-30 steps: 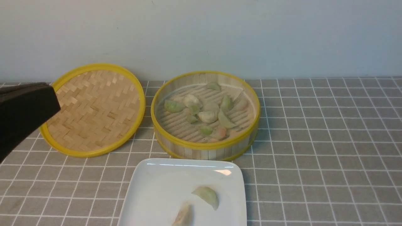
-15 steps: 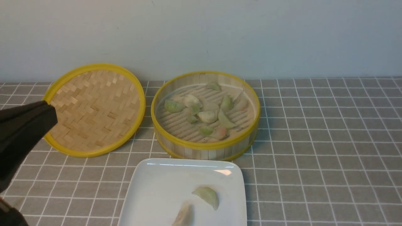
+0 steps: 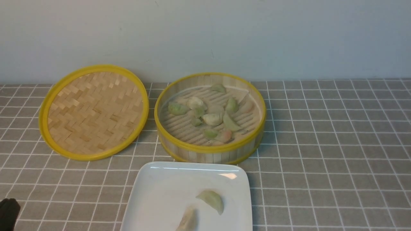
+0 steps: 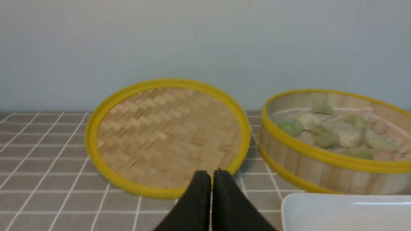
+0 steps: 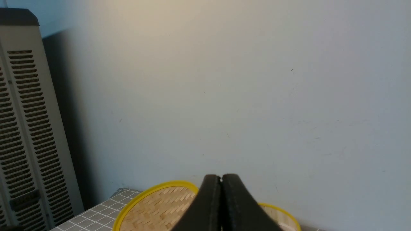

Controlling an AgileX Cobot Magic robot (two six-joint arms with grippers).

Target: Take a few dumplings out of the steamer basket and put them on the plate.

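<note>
White and glossy, the plate [image 3: 160,199] lies nearest the robot at the front edge of the checked grey tablecloth [image 3: 321,160], with two dumplings [image 3: 212,200] on its right half, one pale green, one beige. A second ago the left gripper [image 4: 211,175] reached in over the woven lid [image 3: 93,112]; it has since drawn back, and only a black scrap shows at the lower left corner of the front view. Its jaws are pressed together, empty. The right gripper [image 5: 221,177] is likewise closed on nothing, raised and facing the wall [image 5: 257,96]. Just beyond the plate stands the steamer basket [image 3: 210,153], a dozen or so dumplings unmoved inside; the lid lies just beside it on its left.
</note>
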